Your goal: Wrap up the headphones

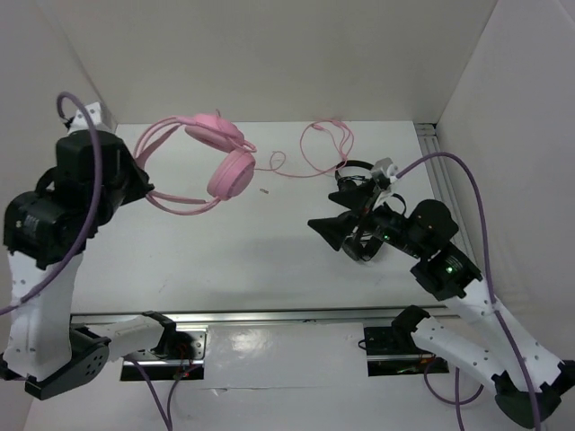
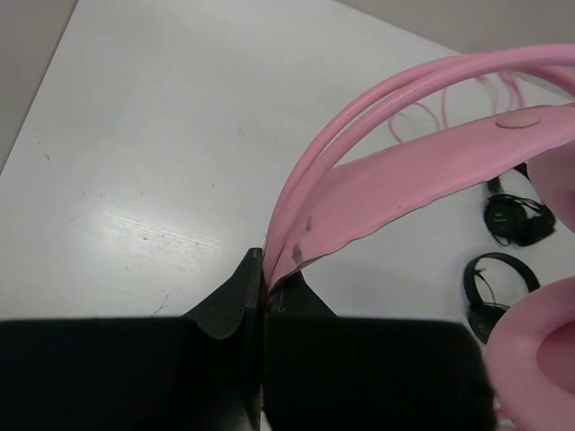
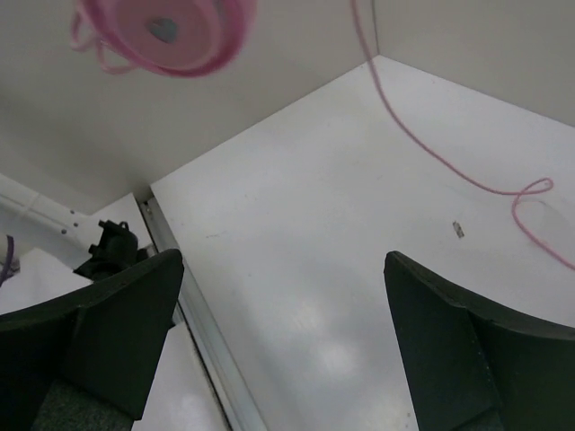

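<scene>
Top external view: one pink headphones (image 1: pixel 232 173) sits over the far left of the table (image 1: pixel 225 260), its headband pinched in the closed left end effector (image 2: pixel 263 280). Its single cord (image 1: pixel 314 151) trails rightward in loops. The right end effector (image 3: pixel 280 265) gapes wide, empty. Two small black headphones (image 2: pixel 512 220) lie near it.
</scene>
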Controlling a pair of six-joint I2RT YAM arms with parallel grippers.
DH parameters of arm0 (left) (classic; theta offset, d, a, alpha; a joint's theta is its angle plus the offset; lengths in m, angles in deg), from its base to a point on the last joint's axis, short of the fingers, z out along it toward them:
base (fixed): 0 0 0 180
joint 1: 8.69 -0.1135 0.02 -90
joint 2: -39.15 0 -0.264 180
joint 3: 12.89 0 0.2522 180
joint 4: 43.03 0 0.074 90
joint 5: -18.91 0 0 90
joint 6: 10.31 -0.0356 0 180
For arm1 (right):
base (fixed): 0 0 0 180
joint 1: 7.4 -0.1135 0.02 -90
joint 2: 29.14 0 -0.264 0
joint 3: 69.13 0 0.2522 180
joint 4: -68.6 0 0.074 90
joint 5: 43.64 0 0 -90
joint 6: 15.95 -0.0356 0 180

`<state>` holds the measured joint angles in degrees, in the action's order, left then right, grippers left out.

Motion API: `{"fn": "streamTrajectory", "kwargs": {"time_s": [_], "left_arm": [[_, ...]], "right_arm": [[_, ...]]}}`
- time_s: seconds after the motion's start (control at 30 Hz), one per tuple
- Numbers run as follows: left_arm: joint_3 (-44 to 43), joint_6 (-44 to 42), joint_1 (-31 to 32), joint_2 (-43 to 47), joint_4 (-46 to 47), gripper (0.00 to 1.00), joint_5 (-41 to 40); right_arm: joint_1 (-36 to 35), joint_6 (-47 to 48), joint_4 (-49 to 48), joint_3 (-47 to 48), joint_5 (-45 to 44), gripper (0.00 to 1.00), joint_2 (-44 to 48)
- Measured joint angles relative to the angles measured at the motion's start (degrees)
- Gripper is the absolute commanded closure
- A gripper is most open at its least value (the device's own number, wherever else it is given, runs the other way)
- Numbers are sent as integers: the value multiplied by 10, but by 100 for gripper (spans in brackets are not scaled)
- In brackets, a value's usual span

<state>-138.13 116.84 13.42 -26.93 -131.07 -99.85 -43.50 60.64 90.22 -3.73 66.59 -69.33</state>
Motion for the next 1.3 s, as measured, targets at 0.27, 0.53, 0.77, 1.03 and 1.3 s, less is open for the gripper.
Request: {"fn": "streamTrajectory", "kwargs": {"time_s": [0.27, 0.53, 0.77, 1.03, 1.3], "left_arm": [[-66, -35, -6, 38, -50, 100, 104], [-49, -43, -6, 28, -64, 100, 213], [-44, -42, -6, 24, -62, 100, 247], [-44, -41, -6, 24, -48, 100, 266], [-13, -43, -6, 25, -40, 100, 240]], "right_arm": [[1, 14, -195, -52, 55, 0, -167], [1, -1, -352, -49, 136, 2, -283], [-1, -55, -469, -38, 195, 8, -388], [-10, -82, -542, 7, 210, 55, -463], [-10, -52, -507, 24, 168, 100, -464]]}}
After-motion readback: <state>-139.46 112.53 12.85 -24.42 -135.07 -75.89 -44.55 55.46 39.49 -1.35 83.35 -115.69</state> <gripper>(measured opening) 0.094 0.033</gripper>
